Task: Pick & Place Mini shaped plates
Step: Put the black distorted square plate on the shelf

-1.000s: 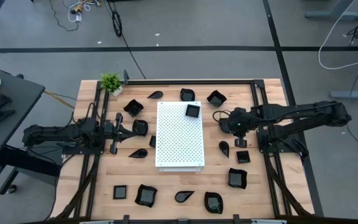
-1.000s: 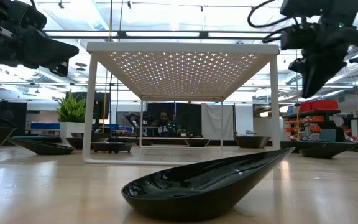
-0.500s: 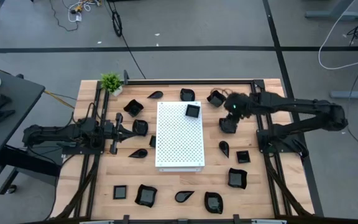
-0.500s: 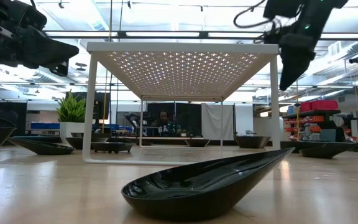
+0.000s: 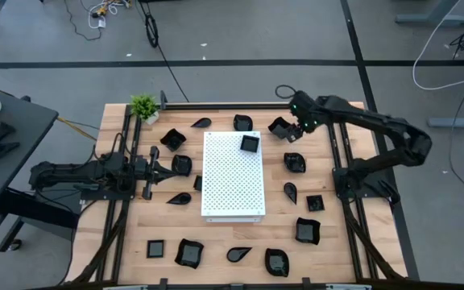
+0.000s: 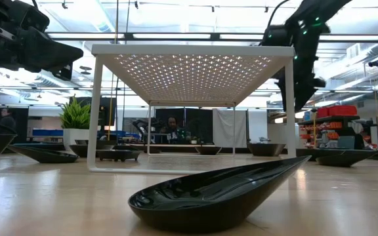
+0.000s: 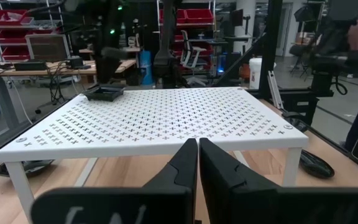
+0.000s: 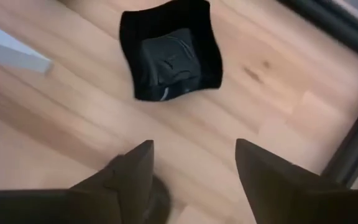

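Note:
Several mini shaped plates, small glossy black dishes, lie around a white perforated board [image 5: 233, 175] on the wooden table; one square plate [image 5: 250, 143] sits on the board's far end. My right gripper [image 5: 296, 132] hangs open and pointing down, just beside a wavy-edged square plate [image 5: 280, 127] that rests on the table by the far edge. In the right wrist view that plate [image 8: 169, 50] lies ahead of my right gripper [image 8: 194, 163], with nothing between the fingers. My left gripper [image 7: 197, 163] waits shut and level at the board's left side.
A small green potted plant [image 5: 144, 106] stands at the far left corner. Black rails [image 5: 338, 161] run along both table sides. Another plate [image 5: 295, 162] lies just nearer than my right gripper. A leaf-shaped plate [image 6: 215, 193] lies close before the low camera.
My right gripper has swung from the plate at the board's right side toward the table's far edge, ending beside the wavy-edged square plate. It has rolled about its own axis on the way, and its fingers have opened. The plates have stayed where they were.

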Robot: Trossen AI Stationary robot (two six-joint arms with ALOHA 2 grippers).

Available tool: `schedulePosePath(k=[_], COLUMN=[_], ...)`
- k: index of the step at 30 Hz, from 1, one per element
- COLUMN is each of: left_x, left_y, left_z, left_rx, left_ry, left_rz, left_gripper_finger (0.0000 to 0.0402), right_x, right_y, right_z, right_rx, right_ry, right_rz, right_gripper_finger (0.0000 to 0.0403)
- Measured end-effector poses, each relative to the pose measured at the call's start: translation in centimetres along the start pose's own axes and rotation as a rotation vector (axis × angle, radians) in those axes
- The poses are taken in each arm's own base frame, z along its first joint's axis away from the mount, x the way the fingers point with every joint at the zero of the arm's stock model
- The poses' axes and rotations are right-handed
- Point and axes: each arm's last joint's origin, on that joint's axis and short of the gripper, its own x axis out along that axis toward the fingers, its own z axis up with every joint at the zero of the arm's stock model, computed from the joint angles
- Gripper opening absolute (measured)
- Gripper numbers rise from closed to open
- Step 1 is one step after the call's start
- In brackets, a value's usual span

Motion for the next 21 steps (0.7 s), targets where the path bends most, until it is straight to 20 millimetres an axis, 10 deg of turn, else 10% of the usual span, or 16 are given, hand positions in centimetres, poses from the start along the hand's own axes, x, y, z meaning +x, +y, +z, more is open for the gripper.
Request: schedulePosePath(k=[21], left_x=[0.0], left_y=[0.0], left_z=[0.0], left_rx=[0.0], left_ry=[0.0], left_rz=[0.001], left_gripper_finger=[0.0021], right_x=[7.5], right_y=[-3.1], right_z=[5.7], right_rx=[-0.214], right_ry=[0.104], right_rz=[-0.029], right_gripper_finger=[0.0233])
